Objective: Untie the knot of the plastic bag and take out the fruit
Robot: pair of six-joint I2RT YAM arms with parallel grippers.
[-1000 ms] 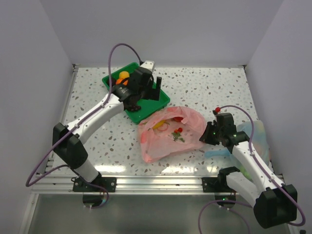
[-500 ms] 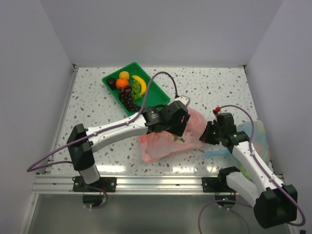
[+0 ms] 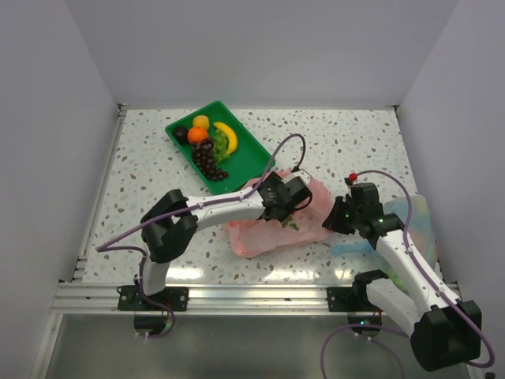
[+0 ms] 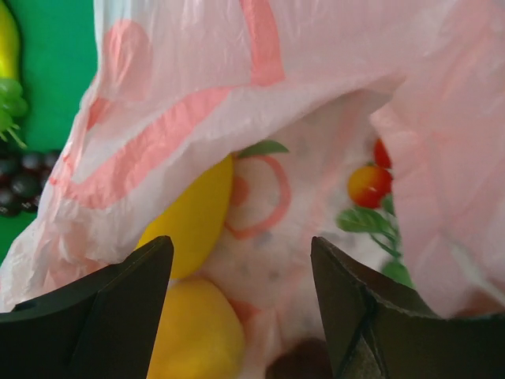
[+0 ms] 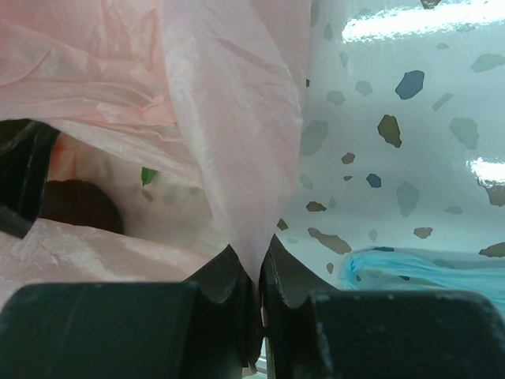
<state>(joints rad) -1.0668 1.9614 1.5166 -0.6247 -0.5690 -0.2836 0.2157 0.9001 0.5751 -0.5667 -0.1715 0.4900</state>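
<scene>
White-shelled arms, black joints, purple cables, perhaps green status lights

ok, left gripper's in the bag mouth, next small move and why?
Probably ease the left gripper toward the yellow fruit and close: its jaws stand open inside the plastic bag, the fruit lies just ahead, and the right gripper pinches the bag's edge.

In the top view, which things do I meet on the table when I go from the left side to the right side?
green tray → plastic bag → right claw, shut on the bag's edge → pale blue bag
</scene>
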